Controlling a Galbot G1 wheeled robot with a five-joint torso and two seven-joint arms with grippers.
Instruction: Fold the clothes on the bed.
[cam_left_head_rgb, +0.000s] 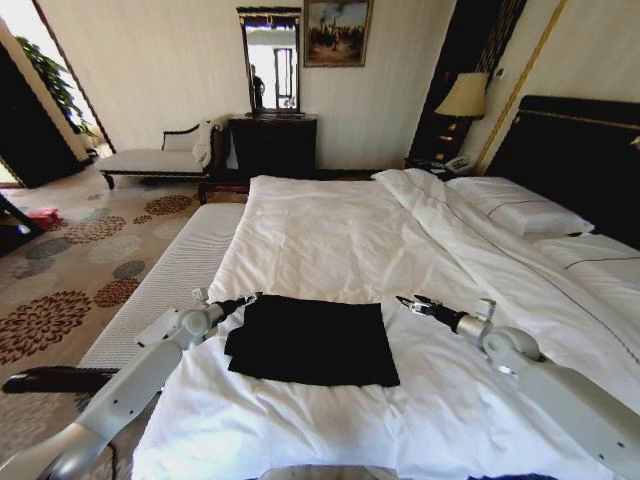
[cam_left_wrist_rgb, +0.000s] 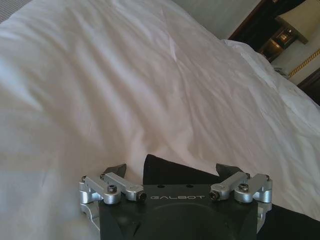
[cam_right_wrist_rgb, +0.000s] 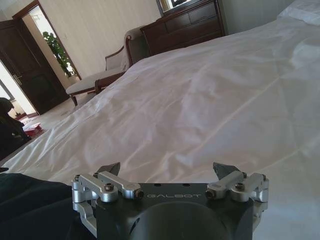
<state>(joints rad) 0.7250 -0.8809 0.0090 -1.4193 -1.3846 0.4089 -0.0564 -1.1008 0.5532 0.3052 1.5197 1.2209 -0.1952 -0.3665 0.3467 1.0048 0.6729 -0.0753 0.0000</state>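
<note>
One black top (cam_left_head_rgb: 312, 340), folded to a rectangle, lies near the foot of the bed (cam_left_head_rgb: 340, 225), white duvet open all around. Two claws flank it: left claw (cam_left_head_rgb: 245, 299) wide at its far-left corner, right claw (cam_left_head_rgb: 404, 300) wide just off its far-right corner.

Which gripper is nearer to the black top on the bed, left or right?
Left. The left gripper is open at the black top's far left corner; the right gripper, also open, is just off its far right corner.

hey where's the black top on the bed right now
In the head view the black top lies flat on the white duvet near the bed's foot, between the left claw at its far-left corner and the right claw off its far-right corner.
</note>
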